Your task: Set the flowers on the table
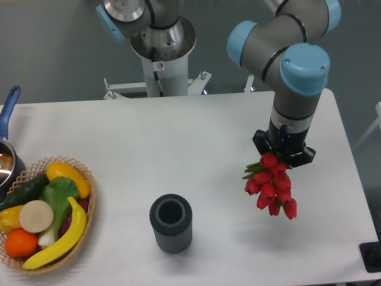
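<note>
A bunch of red flowers point(271, 185) with green leaves hangs from my gripper point(282, 156) over the right side of the white table point(178, 137). The blooms point down and toward the camera. A faint shadow lies on the table below them, so they appear to be held above the surface. My gripper is shut on the stems; its fingers are mostly hidden by the wrist and the blooms. The dark grey ribbed vase point(171, 223) stands upright and empty at the front middle, well left of the flowers.
A wicker basket point(89, 210) of toy fruit and vegetables sits at the front left. A pot with a blue handle point(8, 108) is at the left edge. The arm's base point(161, 53) stands behind the table. A dark object point(371, 256) is at the front right corner.
</note>
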You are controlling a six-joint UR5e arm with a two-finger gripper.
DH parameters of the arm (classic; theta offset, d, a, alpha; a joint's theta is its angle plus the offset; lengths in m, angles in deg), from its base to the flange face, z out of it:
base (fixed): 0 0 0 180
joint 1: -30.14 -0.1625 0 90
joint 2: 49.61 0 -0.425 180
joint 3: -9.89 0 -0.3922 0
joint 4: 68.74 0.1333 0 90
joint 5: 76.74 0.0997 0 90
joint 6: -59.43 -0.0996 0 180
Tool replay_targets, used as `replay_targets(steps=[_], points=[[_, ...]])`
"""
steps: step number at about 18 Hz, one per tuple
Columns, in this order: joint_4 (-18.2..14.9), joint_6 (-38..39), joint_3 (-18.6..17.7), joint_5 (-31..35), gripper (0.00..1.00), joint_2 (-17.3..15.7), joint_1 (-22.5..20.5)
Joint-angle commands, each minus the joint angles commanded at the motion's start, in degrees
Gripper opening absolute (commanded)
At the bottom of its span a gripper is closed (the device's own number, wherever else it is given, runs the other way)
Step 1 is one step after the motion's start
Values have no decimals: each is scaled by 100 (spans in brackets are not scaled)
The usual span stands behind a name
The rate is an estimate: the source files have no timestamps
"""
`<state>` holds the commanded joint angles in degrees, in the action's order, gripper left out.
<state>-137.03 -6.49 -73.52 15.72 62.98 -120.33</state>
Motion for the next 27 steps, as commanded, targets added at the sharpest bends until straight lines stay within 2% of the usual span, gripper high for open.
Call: replay_targets(steps=[5, 13, 15, 16, 21, 22, 23, 24, 25, 27], points=[[-18, 0, -9, 9, 0, 0, 0], [44, 17, -44, 9, 0, 465, 158], [44, 52, -26, 18, 13, 536, 246], [44, 70, -35, 18, 23, 536, 255], [35, 149, -35, -61, 35, 501, 352], [44, 245, -35, -70, 44, 501, 369], [53, 298, -35, -70, 62, 501, 404], [53, 299, -35, -70, 87, 484, 405], [44, 299, -44, -70, 100, 483, 405], [70, 299, -44, -78, 100, 483, 405]])
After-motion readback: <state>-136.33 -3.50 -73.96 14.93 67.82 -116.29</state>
